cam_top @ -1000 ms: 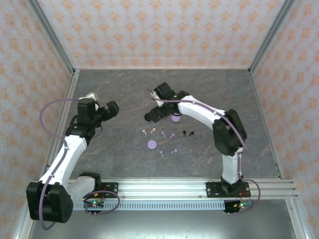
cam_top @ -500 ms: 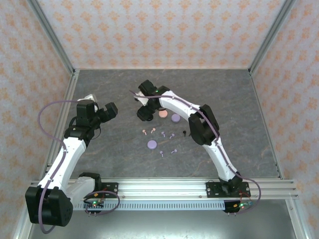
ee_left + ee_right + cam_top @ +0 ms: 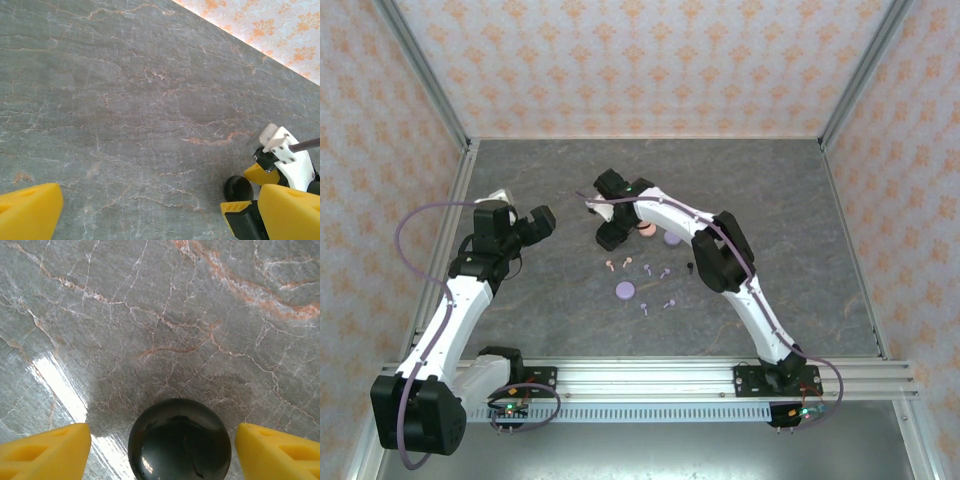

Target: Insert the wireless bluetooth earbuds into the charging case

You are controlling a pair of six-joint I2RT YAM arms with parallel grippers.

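A glossy black round charging case [image 3: 180, 442] lies on the table between the yellow fingers of my right gripper [image 3: 162, 455]. The jaws are open, with a narrow gap on each side of the case. From above, the right gripper [image 3: 610, 235] sits left of a pink case [image 3: 647, 229] and a lavender case [image 3: 672, 239]. The earbuds lie loose nearer the arms: a pink pair [image 3: 618, 263], lavender ones [image 3: 656, 270] [image 3: 657, 305] and a black one [image 3: 689, 267]. My left gripper [image 3: 535, 222] hovers open to the left, nothing between its fingers [image 3: 27, 212]; its camera catches the black case [image 3: 238, 187].
A second lavender case [image 3: 625, 290] lies among the earbuds. The right arm's forearm [image 3: 710, 245] stretches over the right side of the bud cluster. Patterned walls and metal posts [image 3: 430, 90] enclose the dark marble table [image 3: 770, 190].
The right arm swung left across the table, uncovering the pink and lavender cases, and its jaws have narrowed around the black case. The left arm has barely moved.
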